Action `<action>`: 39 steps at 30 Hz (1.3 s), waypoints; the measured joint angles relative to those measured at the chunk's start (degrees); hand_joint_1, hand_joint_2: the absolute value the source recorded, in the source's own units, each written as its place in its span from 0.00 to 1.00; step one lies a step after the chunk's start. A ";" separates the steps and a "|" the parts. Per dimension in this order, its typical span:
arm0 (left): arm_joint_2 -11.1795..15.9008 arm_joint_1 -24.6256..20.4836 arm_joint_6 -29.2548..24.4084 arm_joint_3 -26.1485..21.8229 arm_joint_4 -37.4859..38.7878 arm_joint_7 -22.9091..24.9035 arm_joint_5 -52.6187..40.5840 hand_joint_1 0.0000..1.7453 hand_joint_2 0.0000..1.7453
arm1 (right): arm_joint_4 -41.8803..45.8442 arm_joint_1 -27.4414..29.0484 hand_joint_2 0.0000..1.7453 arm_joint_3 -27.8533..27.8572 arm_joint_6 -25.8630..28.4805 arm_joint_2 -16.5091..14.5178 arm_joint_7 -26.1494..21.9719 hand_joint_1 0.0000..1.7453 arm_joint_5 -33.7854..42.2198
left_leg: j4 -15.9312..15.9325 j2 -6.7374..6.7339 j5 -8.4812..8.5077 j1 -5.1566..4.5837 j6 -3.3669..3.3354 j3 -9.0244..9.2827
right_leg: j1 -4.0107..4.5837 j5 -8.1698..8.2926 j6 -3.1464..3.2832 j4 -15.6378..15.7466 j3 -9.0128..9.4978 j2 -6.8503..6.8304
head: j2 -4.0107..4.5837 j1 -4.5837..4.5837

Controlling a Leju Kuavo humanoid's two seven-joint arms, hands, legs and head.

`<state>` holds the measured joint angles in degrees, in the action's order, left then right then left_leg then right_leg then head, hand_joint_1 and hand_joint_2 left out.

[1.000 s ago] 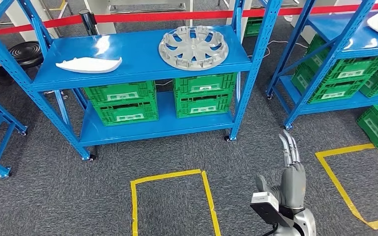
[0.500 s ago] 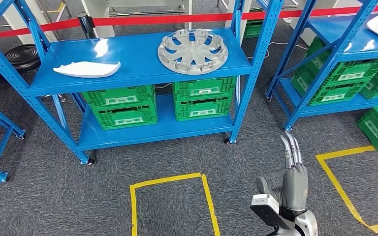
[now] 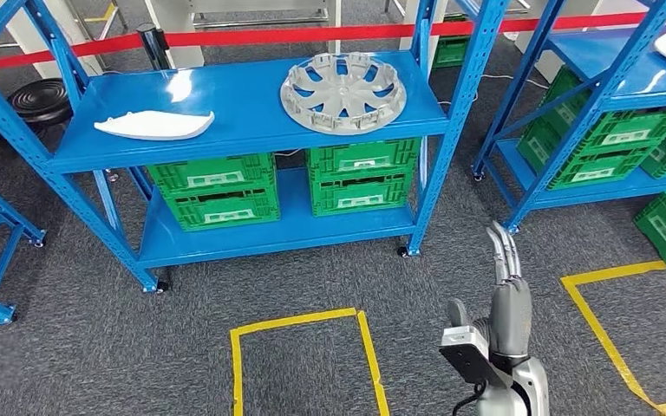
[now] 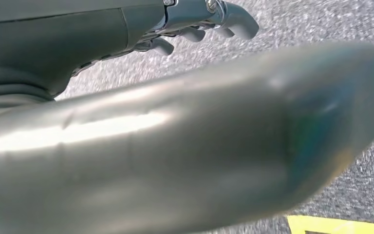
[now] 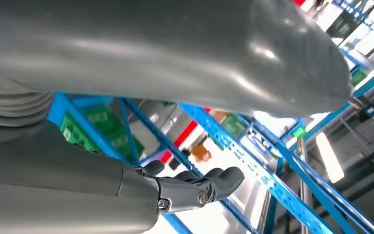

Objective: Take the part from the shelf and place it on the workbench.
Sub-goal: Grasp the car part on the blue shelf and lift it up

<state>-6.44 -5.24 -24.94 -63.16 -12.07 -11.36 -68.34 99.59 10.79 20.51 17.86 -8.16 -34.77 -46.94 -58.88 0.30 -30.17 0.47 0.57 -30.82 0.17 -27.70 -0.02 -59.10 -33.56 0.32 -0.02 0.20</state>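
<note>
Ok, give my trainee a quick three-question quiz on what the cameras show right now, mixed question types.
1. True or false: the right hand holds a part.
2. Which part lies on the top shelf nearer the left post? A) hubcap B) white trim piece C) green crate
3. Fill in: the yellow tape rectangle on the carpet lies in front of the ____.

Key
1. False: its fingers are stretched out above the carpet with nothing in them.
2. B: the white trim piece lies towards the left, the hubcap towards the right; the crates sit on the shelf below.
3. Shelf.
</note>
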 joint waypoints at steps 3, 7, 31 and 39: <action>0.02 -0.02 0.02 -0.93 -0.04 0.72 0.45 0.00 0.00 | -1.46 -1.73 0.00 -1.93 -0.46 0.43 1.27 0.00 -0.32 | -1.19 -0.09 -0.93 0.10 0.98 -0.11 | -0.32 0.17 1.04 0.67 0.58 0.01 | 0.00 -0.08; -0.27 0.19 -0.44 -1.69 0.04 3.16 0.38 0.00 0.00 | -4.90 -4.30 0.00 -3.36 -0.52 1.26 1.13 0.00 0.90 | -13.60 -0.08 -6.08 0.21 1.78 -6.91 | -0.37 -0.20 1.84 0.87 1.20 -0.22 | 0.00 -0.17; -1.10 0.35 -0.03 -2.44 0.14 2.32 -0.27 0.00 0.00 | -8.51 -3.12 0.00 -3.45 -0.92 4.15 -0.25 0.00 2.93 | 0.11 -0.05 0.69 0.03 0.29 -0.48 | -0.26 0.04 -0.05 0.09 -0.21 -0.20 | 0.00 0.04; -1.34 0.41 0.05 -3.96 0.18 2.95 2.01 0.00 0.00 | -8.55 -3.59 0.00 -3.16 -1.32 4.23 -0.73 0.00 3.30 | -15.57 -0.12 -5.40 0.27 1.94 -8.77 | -0.44 -0.58 1.92 0.82 1.45 -0.23 | 0.00 -0.21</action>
<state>-7.78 -4.83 -24.89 -67.12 -11.89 -8.40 -66.34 91.04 7.20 17.35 16.54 -3.93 -35.50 -43.64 -74.44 0.18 -35.57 0.73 2.52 -39.59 -0.27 -28.29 1.91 -58.29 -32.11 0.09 -0.02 -0.01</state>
